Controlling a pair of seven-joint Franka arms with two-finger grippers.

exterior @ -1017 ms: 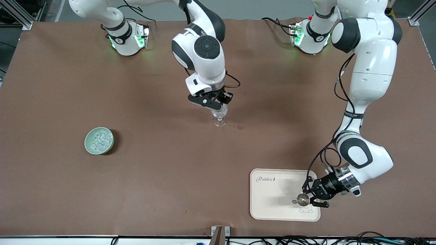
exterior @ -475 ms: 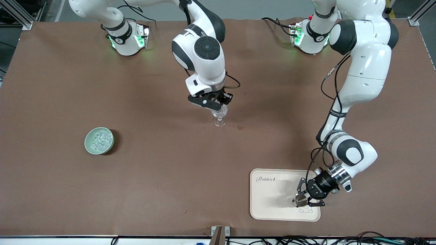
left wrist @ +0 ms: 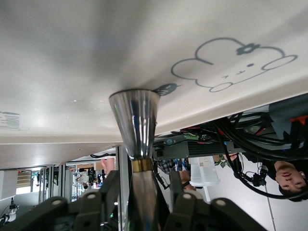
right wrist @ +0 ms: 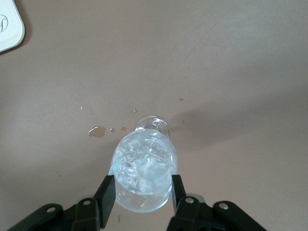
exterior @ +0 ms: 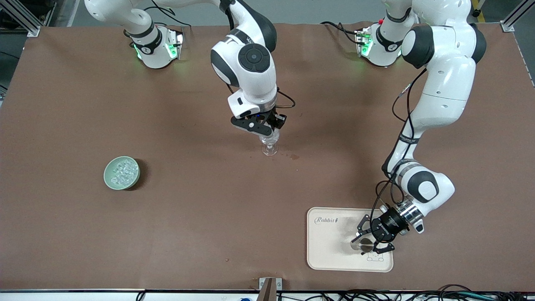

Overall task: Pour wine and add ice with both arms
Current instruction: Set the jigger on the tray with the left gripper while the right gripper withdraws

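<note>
Fingers (exterior: 385, 249) of the left gripper (exterior: 368, 243) stand spread around a small metal vessel (exterior: 367, 246) on the cream tray (exterior: 330, 242). The right gripper (exterior: 269, 130) clasps the stemmed glass (exterior: 270, 148). The ice (exterior: 122, 172) lies well away from both, in a pale green bowl (exterior: 106, 175): small, slick cubes, probably best pinched singly. The left wrist view shows gaps on either side of the smooth, polished vessel. In the right wrist view the fingers press on the bowl of the plain glass, which is brittle and wants a gentle hold. Droplets (right wrist: 96, 131) dot the matte brown tabletop (right wrist: 231, 57).
</note>
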